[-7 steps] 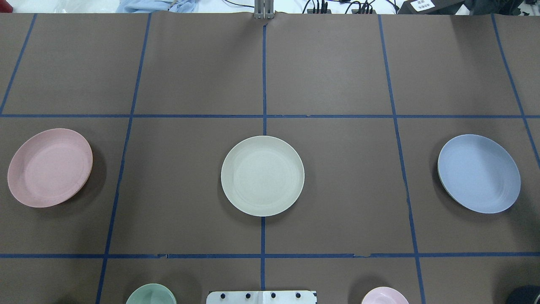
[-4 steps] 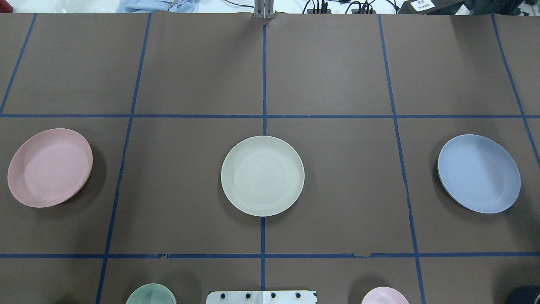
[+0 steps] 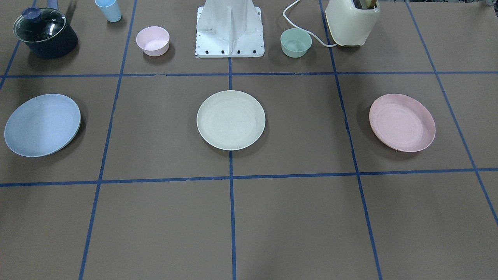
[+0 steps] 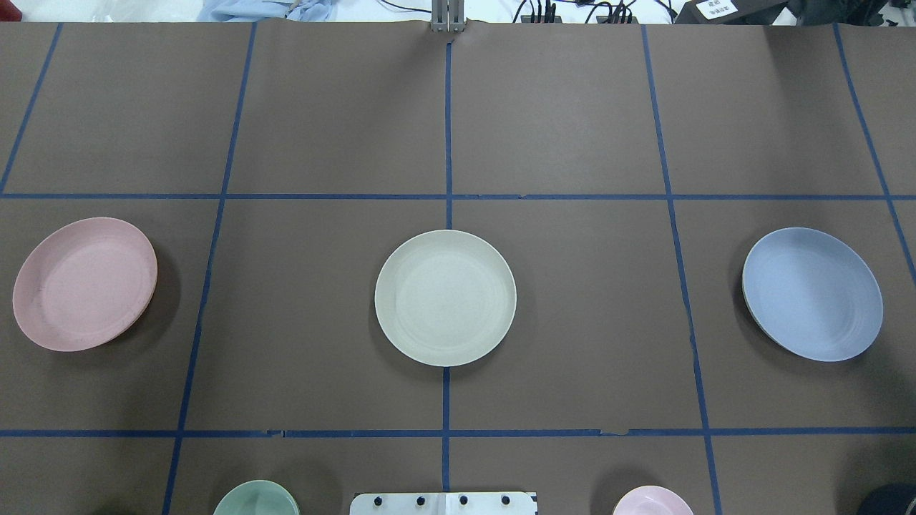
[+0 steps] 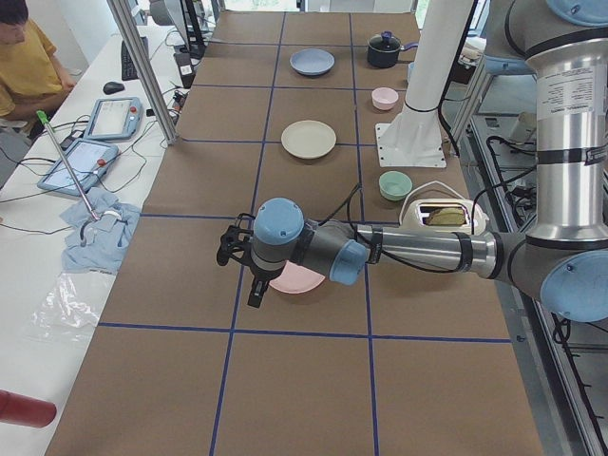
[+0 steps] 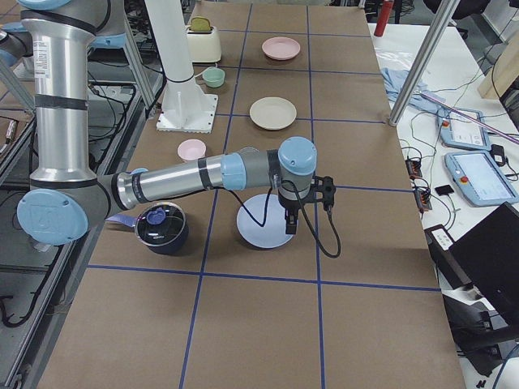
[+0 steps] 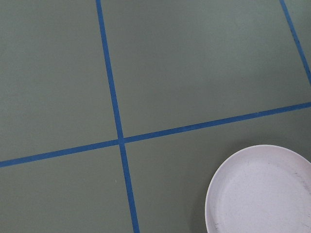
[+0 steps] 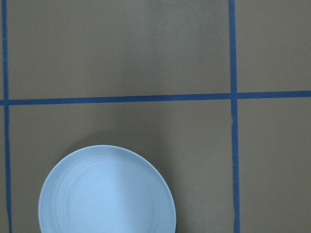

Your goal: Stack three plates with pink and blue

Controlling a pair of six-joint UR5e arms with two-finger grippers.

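Left pincer (image 5: pixel 255 293): points down from the near arm in the left side view, above the tabletop (image 4: pixel 572 322). Only that side view shows it, so I cannot tell whether it is released or clenched.
Pink plate (image 5: pixel 302 280): lies flat just beside the left pincer, on the pincer's robot-ward side. The wrist and forearm cover part of the plate. In the left wrist view only its rim and part of its floor show, in the lower right corner.
Right pincer (image 6: pixel 291 223): points down from the near arm in the right side view. Its state cannot be told either.
Blue plate (image 6: pixel 259 227): lies flat under and just beside the right pincer, which stands over the rim on the operators' side. In the right wrist view it fills the lower left.
Cream plate (image 4: pixel 445 297): lies at the middle of the tabletop, over a blue tape line (image 4: pixel 448 129), well apart from both pincers.
Row: 3 plates, none stacked. The pink plate lies well apart from the cream plate on the robot's left, the blue plate well apart on its right.
Robot base (image 3: pixel 229 29): straight robot-ward of the cream plate.
Green bowl (image 3: pixel 296 42): robot-ward of the cream plate, toward the pink plate's side.
Pink bowl (image 3: pixel 152 40): robot-ward of the cream plate, toward the blue plate's side.
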